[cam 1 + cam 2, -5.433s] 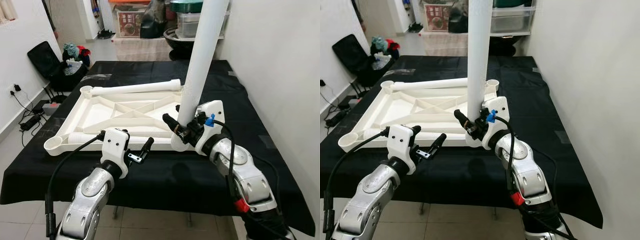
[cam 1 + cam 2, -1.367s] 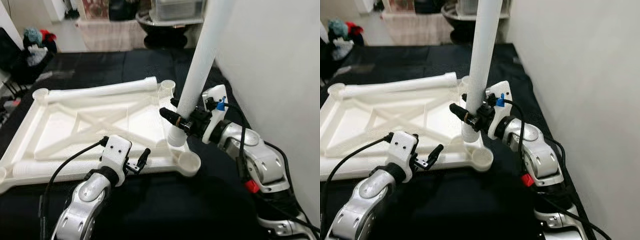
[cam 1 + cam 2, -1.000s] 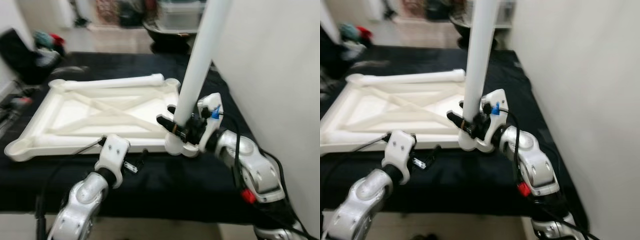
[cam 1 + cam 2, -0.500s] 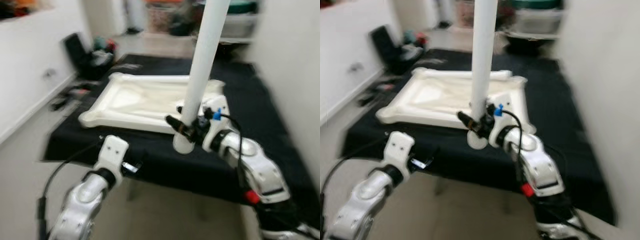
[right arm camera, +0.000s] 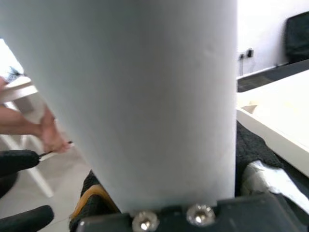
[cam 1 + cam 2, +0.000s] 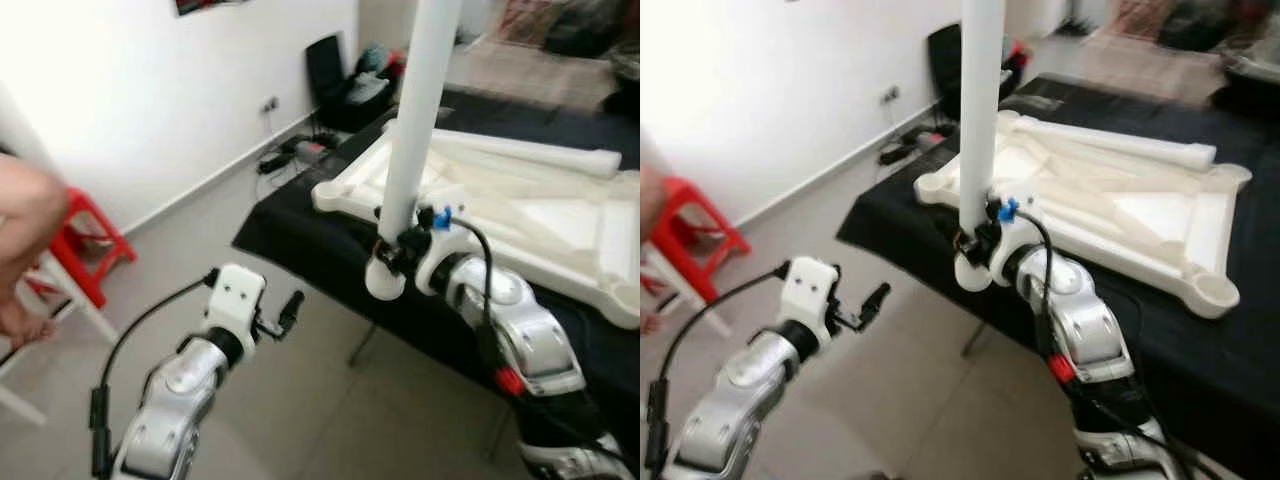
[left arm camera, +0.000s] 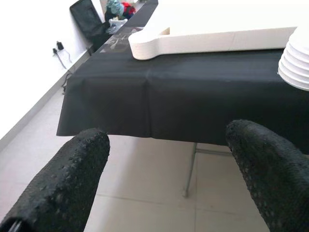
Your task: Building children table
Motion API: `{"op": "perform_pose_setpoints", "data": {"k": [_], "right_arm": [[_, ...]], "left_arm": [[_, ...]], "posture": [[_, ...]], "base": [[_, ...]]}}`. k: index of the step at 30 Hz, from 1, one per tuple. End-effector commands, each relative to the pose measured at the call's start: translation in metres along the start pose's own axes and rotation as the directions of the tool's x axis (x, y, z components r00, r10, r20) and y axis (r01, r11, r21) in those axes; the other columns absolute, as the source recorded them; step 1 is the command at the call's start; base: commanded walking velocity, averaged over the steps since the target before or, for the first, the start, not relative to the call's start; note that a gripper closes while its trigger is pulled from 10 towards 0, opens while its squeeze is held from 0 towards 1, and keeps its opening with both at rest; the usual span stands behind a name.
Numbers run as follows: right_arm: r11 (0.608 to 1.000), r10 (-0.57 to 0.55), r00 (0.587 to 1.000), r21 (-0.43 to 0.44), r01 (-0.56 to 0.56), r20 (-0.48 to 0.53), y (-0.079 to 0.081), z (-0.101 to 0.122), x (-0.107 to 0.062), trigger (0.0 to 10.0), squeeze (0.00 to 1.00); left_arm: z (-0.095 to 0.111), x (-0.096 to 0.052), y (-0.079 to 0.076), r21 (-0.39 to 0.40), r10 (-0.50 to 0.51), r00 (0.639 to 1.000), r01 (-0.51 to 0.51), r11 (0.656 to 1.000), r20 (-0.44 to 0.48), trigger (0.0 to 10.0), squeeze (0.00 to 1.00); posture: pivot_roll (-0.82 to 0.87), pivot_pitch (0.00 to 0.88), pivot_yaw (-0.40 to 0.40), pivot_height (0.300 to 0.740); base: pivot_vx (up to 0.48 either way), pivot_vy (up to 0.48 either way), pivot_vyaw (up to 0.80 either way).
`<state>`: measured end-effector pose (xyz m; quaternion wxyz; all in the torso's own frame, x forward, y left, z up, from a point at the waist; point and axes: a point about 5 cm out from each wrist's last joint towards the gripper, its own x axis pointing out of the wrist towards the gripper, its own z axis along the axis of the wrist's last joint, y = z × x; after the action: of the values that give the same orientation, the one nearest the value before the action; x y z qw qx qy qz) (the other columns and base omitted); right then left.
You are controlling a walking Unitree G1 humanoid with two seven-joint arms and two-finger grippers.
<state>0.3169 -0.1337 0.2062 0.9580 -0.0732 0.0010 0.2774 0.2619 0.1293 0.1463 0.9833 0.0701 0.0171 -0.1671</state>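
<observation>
Landmark: your reference was the tabletop (image 6: 1110, 205), a white ribbed panel that lay underside-up on the black-clothed table (image 6: 300, 235).
Leg: the white leg (image 6: 980, 120) stood upright in front of the tabletop's near corner, off its edge, with the ribbed lower end just below the grip.
Right gripper: your right gripper (image 6: 392, 248) was clamped on the leg close to its lower end, in front of the tabletop.
Left gripper: your left gripper (image 6: 868, 302) hung over the tiled floor (image 6: 330, 400), well apart from the tabletop, its fingers (image 7: 63, 183) spread and holding nothing.
Second leg: another white leg (image 6: 520, 152) lay flat along the far side of the tabletop.
Socket: a round corner socket (image 6: 1212, 288) showed at the tabletop corner nearest your right side.
Stool: a red stool (image 6: 85, 235) stood by the wall, far to the left of the tabletop.
Person: a bare limb (image 6: 25, 215) showed beside the stool.
Chair: a black chair stood against the wall beyond the tabletop.
</observation>
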Motion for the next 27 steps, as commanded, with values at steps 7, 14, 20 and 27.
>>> {"op": "perform_pose_setpoints", "data": {"k": [7,14,20,27], "right_arm": [[0.994,-0.105,0.994,0.036,0.106,-0.034,-0.012,-0.007,0.0,10.0,0.0],[0.994,-0.112,0.993,-0.003,0.112,-0.026,-0.008,-0.008,-0.001,10.0,0.0],[0.994,-0.111,0.993,-0.003,0.111,-0.029,-0.007,-0.01,-0.001,10.0,0.0],[0.993,-0.118,0.993,-0.006,0.118,-0.026,-0.008,-0.009,0.0,10.0,0.0]], "left_arm": [[0.002,0.002,0.002,-0.024,-0.006,1.0,0.007,1.0,0.022,10.0,0.0],[0.004,0.004,0.002,-0.027,-0.012,0.999,0.013,1.0,0.034,10.0,0.0],[0.007,0.005,0.003,-0.033,-0.013,0.999,0.014,0.999,0.051,10.0,0.0],[0.009,0.004,0.002,-0.049,-0.013,0.997,0.017,0.999,0.073,10.0,0.0]], "posture": [[-0.09,0.056,0.011,0.74],[-0.09,0.046,0.014,0.74],[-0.09,0.041,0.015,0.74],[-0.09,0.037,0.014,0.74]], "base": [[0.035,0.0,-0.23],[0.315,0.0,-0.23],[0.31,0.0,0.0],[0.0,-0.104,0.0]]}}
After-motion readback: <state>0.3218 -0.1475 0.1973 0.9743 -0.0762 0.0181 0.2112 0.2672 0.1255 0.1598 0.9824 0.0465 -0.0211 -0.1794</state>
